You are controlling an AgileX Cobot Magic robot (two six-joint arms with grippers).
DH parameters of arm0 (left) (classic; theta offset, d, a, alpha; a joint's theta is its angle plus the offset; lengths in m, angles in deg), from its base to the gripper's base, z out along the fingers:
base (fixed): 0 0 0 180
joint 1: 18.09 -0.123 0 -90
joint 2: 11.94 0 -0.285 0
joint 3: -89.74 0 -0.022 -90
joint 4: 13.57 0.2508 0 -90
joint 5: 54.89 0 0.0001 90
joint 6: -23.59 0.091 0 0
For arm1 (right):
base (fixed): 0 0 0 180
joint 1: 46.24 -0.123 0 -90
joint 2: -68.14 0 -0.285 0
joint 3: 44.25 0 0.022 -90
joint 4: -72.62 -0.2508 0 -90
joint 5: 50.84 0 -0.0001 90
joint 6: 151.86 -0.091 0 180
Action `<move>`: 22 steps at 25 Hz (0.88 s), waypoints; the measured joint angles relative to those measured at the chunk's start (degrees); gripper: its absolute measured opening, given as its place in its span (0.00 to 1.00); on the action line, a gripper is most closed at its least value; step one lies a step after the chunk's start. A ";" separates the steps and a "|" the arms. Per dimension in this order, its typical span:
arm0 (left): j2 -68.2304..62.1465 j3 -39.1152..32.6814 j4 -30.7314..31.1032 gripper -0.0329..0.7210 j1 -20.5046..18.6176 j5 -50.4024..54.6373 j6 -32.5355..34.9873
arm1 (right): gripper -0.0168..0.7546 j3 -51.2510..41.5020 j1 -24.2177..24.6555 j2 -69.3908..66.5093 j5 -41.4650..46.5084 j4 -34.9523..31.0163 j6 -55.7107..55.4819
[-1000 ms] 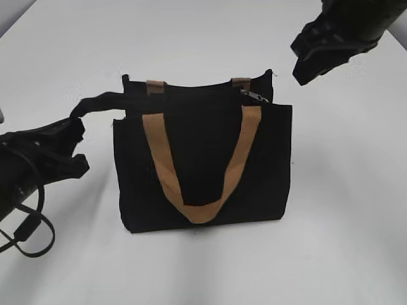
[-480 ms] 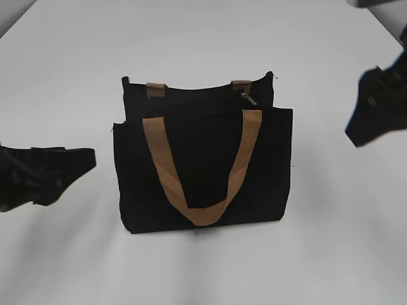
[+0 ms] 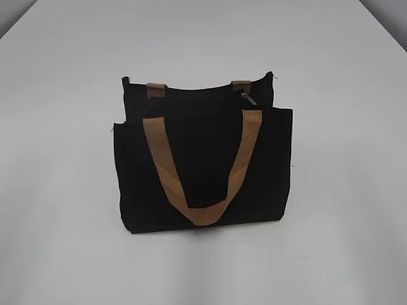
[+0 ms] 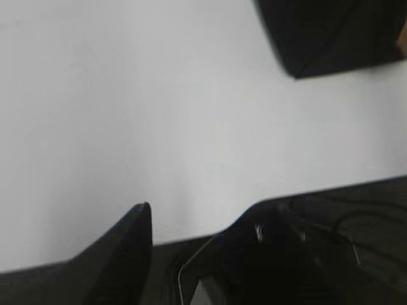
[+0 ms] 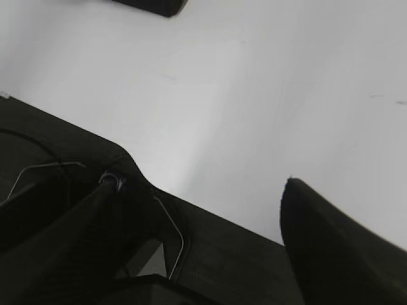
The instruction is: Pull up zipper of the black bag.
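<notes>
The black bag [image 3: 203,165] stands upright in the middle of the exterior view, with tan handles. Its zipper runs along the top edge, and the small grey pull tab [image 3: 248,99] sits near the right end. Neither gripper shows in the exterior view. In the left wrist view my left gripper [image 4: 203,216] is open and empty over the table, with a corner of the bag [image 4: 331,32] far ahead at the top right. In the right wrist view my right gripper [image 5: 203,184] is open and empty, with a bit of the bag [image 5: 152,5] at the top edge.
The bag stands on a plain white table [image 3: 63,222]. The near tan handle [image 3: 202,210] hangs down over the bag's front panel. Nothing else stands on the table.
Both arms have drawn back outward and left the exterior view. The left gripper has let go of the black strip at the zipper's left end, which has dropped back. The bag has not moved.
</notes>
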 joint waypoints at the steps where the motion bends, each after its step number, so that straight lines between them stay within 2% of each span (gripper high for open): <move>1: 1.71 0.00 0.00 0.62 0.00 3.83 0.10 | 0.79 -1.31 0.00 4.00 0.00 0.00 0.00; 4: 7.80 0.00 -0.65 0.62 0.00 8.85 0.78 | 0.79 -3.94 0.00 14.83 0.00 0.00 -0.06; 10: 23.87 0.00 -1.93 0.62 0.00 8.49 5.51 | 0.79 -7.78 0.00 29.15 -0.19 0.16 -0.13; 13: 30.72 0.00 -1.93 0.62 0.00 6.92 9.65 | 0.79 -8.42 0.00 30.98 -1.04 0.40 -0.13; 17: 31.64 -0.29 -1.93 0.62 0.05 4.92 14.91 | 0.79 -8.50 0.00 30.98 -1.57 0.66 -0.08; 22: 31.46 -2.02 -2.45 0.60 0.05 1.44 16.98 | 0.79 -8.50 0.00 30.98 -1.66 0.63 -0.08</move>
